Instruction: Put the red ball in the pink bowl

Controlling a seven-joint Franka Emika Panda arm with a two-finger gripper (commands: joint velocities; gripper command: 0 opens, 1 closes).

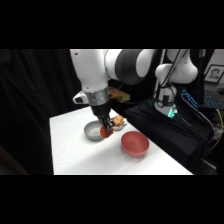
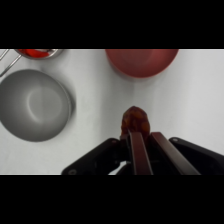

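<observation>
The gripper (image 1: 105, 131) hangs over the white table (image 1: 75, 150), its fingers (image 2: 140, 150) closed on the red ball (image 2: 135, 121), which is held at the fingertips above the surface. In the side view the ball (image 1: 104, 133) appears in front of the grey bowl (image 1: 94, 131); whether it is over the bowl's rim or just beside it cannot be determined. The pink bowl (image 1: 135, 143) stands apart from the gripper, nearer the table's right-hand edge, with bare tabletop between them. In the wrist view the pink bowl (image 2: 141, 61) is cut off by the top of the frame, and a clear strip of table separates it from the ball. The grey bowl (image 2: 34, 104) lies to the left, cut off at the frame's left edge. A small bowl (image 1: 118, 121) holding a tan round object sits behind the gripper, partly hidden by it. Open tabletop extends toward the left and near edges. A small dish with red contents (image 2: 36, 52) is truncated at the top left.
</observation>
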